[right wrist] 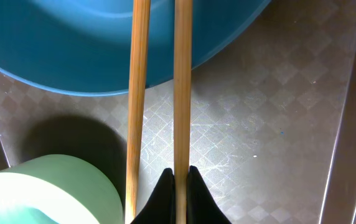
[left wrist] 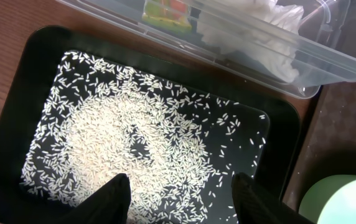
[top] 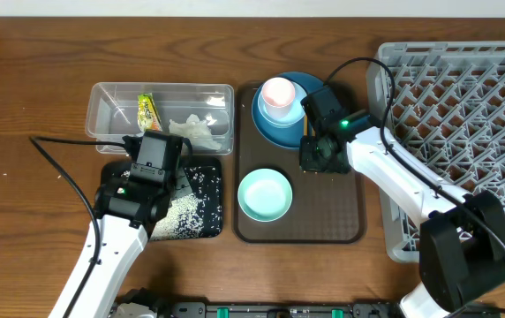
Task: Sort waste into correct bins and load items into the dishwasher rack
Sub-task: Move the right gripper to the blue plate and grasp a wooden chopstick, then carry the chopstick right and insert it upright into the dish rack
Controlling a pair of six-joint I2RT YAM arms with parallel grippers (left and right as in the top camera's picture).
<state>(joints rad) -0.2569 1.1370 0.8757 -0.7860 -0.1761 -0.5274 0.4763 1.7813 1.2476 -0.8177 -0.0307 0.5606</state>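
My left gripper point(top: 166, 172) hangs open and empty point(left wrist: 181, 199) just above the loose white rice point(left wrist: 122, 143) in the black tray point(left wrist: 16, 93). Behind the tray, the clear container point(top: 111, 102) holds the yellow-green wrapper point(top: 149, 110) and the white tissue point(top: 195, 131). My right gripper point(top: 319, 157) is shut on one wooden chopstick point(right wrist: 182, 74). The second chopstick point(right wrist: 139, 93) lies beside it, outside the fingers. Both reach over the dark blue plate point(right wrist: 72, 50). The pink cup point(top: 278, 93) stands in the blue dishes. The mint-green bowl point(top: 264, 194) sits nearer me.
The brown serving tray point(top: 341, 221) carries the dishes between the two arms. The grey dishwasher rack point(top: 464, 106) fills the right side, close to my right arm. The mint-green bowl shows at the lower right of the left wrist view point(left wrist: 340, 199).
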